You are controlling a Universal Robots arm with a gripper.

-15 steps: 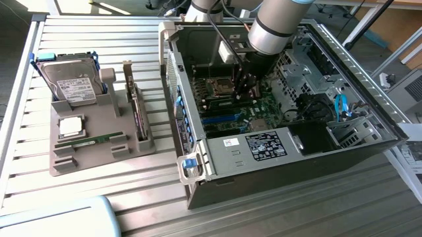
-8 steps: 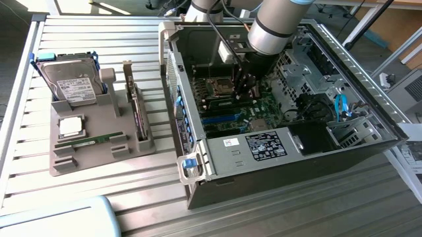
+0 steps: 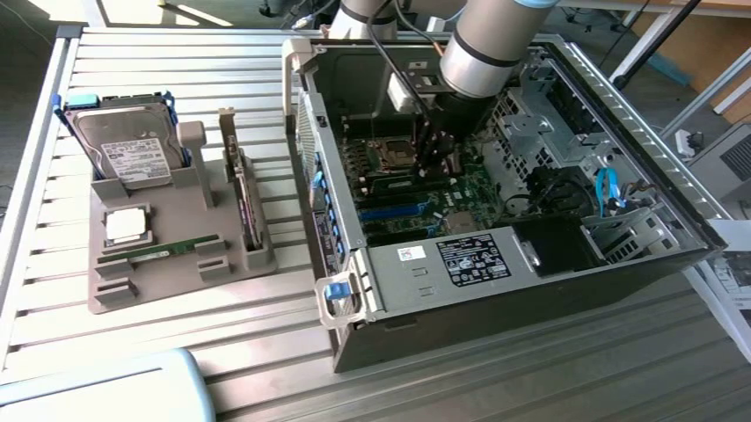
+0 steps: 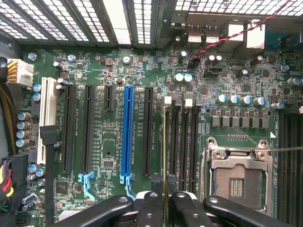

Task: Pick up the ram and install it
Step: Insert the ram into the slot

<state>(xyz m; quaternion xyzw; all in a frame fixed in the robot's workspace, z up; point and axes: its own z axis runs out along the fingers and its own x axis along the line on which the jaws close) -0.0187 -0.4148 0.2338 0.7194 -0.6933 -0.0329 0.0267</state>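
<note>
The arm (image 3: 487,44) reaches down into the open computer case (image 3: 352,299), which lies on its side on the slatted bench (image 3: 528,369). In the exterior view the hand (image 3: 432,158) hangs low over the green motherboard (image 3: 458,193), near the processor socket (image 3: 393,154).

In the wrist view the hand (image 4: 164,189) is nearly pressed together, its two dark fingers (image 4: 151,205) pinching the ram (image 4: 164,142). The ram shows edge-on as a thin pale line running away from the fingertips. It runs in line with the black memory slots (image 4: 182,142), along the outermost one on the side toward the long black expansion slot (image 4: 147,132) and the blue slot (image 4: 127,132). I cannot tell whether its lower edge already sits in that slot or is just above it. On the far side of the memory slots is the processor socket (image 4: 234,175), its metal frame around a dark square.

At the exterior view's left, well apart from the hand, a grey holder (image 3: 164,215) rests on the bench beside the case. It carries a hard drive (image 3: 129,149) standing tilted, a tall card (image 3: 241,198) on edge, a square silver chip (image 3: 126,224), and another green stick (image 3: 158,252) standing on its long edge near its front edge.
</note>
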